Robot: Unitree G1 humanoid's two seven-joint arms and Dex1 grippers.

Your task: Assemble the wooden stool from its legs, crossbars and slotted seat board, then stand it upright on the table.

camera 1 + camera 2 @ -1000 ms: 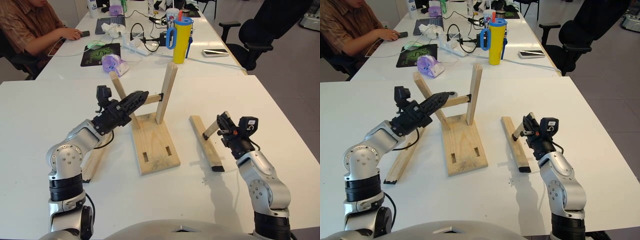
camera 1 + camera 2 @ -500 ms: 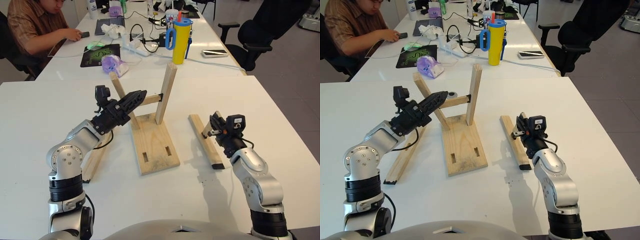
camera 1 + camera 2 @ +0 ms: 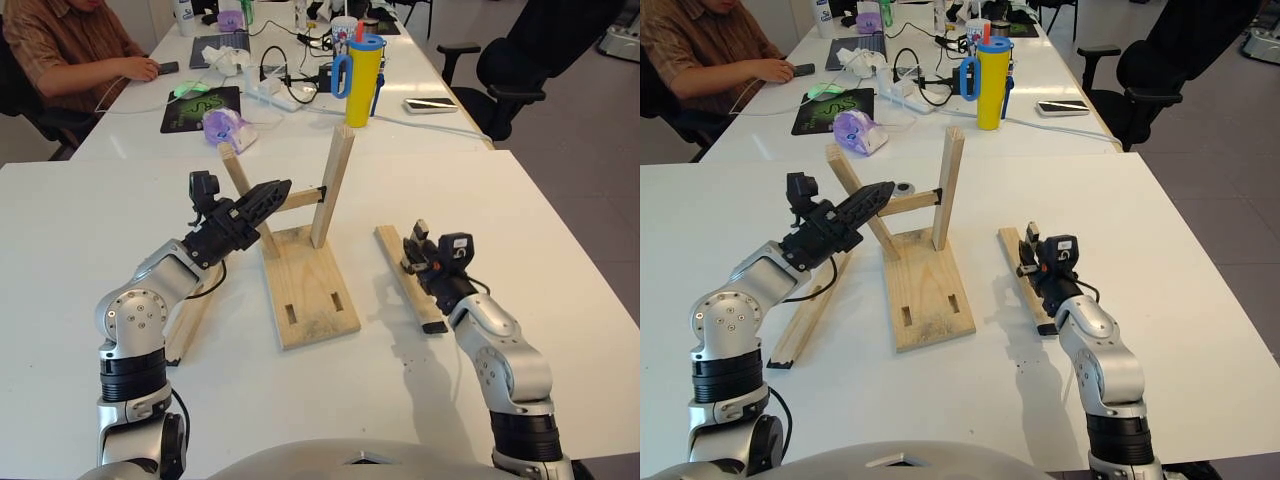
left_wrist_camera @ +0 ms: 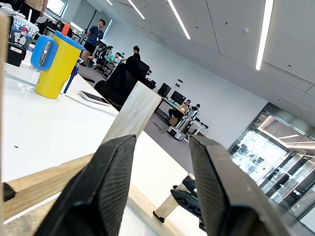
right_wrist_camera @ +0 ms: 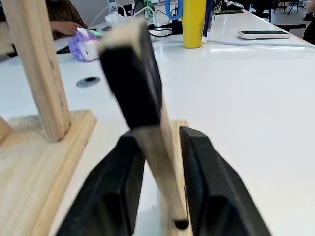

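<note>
Right pincer (image 3: 418,248) straddles the black-tipped wooden crossbar (image 5: 147,128) on the pale leg (image 3: 391,247) lying beside the slotted wooden seat board (image 3: 310,290). Left pincer (image 3: 280,188) gapes at the upright legs (image 3: 334,185). Crooked lifting may wrench the joint.

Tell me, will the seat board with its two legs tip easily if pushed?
Probably not: the seat board lies flat on the table. The leaning leg, unlike the upright leg, looks poorly seated and may wobble.

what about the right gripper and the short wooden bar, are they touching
Touching. The right wrist view shows the short wooden bar standing between the fingers of the right gripper, its side flush against one finger.
</note>
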